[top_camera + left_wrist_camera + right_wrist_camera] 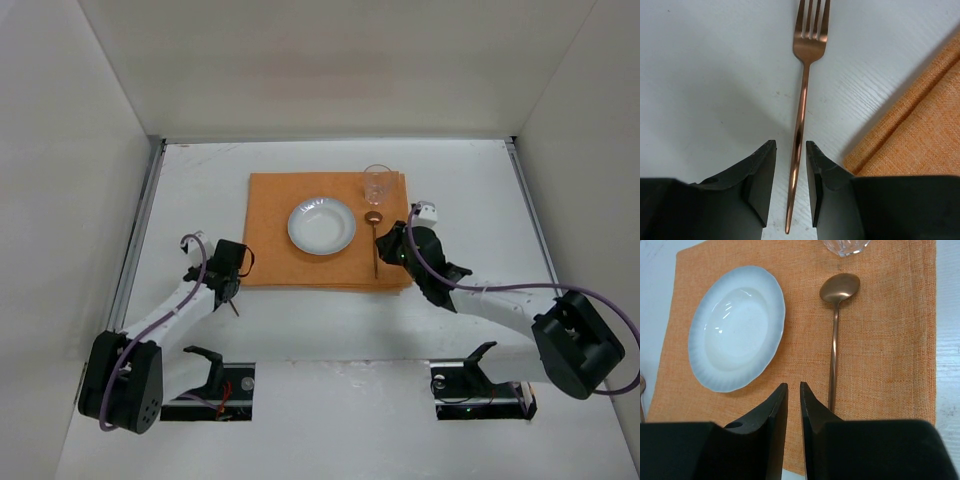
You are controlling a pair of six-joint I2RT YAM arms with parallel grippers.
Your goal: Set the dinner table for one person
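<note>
The left end effector (791,146) is part open. Its fingers straddle the handle of a copper fork (810,45) with a gap on each side. The fork lies flat on the white bench (470,180), just beside the edge of the orange mat (880,340). The right end effector (794,386) shows only a thin slit between its fingers and holds nothing. It hangs over the mat's near edge, by the handle of a copper spoon (839,287). The spoon lies right of the white plate (737,327), bowl toward the glass (377,184).

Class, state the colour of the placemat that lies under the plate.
Orange: the placemat shows best in the right wrist view, under the plate.
</note>
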